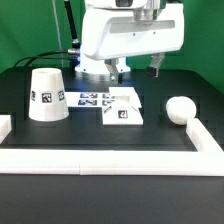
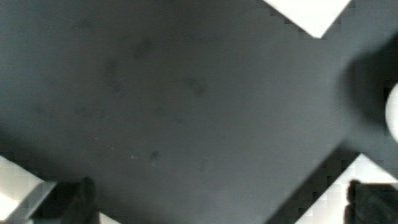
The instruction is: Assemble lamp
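**Three light lamp parts lie loose, and the gripper is empty**

All three parts of the lamp look like stiff, smooth, hollow white plastic, so they are probably light, hard to crush and somewhat slippery. The base (image 1: pixel 123 110) has a square foot and a narrower top, and is best pinched across two opposite edges. The ball-shaped bulb (image 1: pixel 180 108) will likely roll if nudged, so a hold across its widest part seems safest. The shade (image 1: pixel 47 95) is a truncated cone whose sloping wall could slide out of a pinch, so a grip over its narrow top rim looks better.

The base lies on the dark table (image 1: pixel 100 135) and carries a black-and-white tag on top. The marker board (image 1: pixel 90 99) is right next to it on the exterior view's left. The shade stands narrow end up, well apart from the base on that same side, and it has a tag on its wall. The bulb rests apart from the base on the exterior view's right. The gripper (image 1: pixel 138 70) hangs above and behind the base. In the wrist view its fingers (image 2: pixel 54 200) are spread wide with mostly bare table between them.
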Robot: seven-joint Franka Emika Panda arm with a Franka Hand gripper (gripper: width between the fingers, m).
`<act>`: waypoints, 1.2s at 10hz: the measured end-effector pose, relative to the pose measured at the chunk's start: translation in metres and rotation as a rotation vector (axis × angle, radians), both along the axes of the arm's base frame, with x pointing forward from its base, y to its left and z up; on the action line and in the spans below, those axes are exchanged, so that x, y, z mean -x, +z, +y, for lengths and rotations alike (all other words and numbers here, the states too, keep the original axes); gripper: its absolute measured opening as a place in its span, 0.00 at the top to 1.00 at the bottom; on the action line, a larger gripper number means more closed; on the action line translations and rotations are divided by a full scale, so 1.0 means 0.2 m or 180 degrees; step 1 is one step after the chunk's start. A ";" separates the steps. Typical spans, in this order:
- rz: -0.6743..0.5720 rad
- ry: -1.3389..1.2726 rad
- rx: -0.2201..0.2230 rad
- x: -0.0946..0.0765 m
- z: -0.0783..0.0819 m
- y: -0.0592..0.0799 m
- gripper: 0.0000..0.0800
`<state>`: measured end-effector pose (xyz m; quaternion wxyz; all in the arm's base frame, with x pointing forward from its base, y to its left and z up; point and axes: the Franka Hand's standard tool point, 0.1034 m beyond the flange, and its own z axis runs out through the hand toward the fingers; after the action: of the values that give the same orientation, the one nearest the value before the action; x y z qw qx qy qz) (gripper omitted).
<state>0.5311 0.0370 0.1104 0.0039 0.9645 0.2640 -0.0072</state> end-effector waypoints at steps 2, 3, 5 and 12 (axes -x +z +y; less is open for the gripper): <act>-0.0001 -0.0429 -0.0013 0.00 0.01 0.00 0.13; -0.0001 -0.0621 -0.0013 0.00 0.01 0.00 0.13; 0.0033 -0.0777 0.0004 0.06 -0.01 -0.03 0.13; 0.0162 -0.0972 0.0049 0.25 -0.06 -0.10 0.13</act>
<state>0.4817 0.0252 0.0901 0.0036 0.9929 0.1142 -0.0342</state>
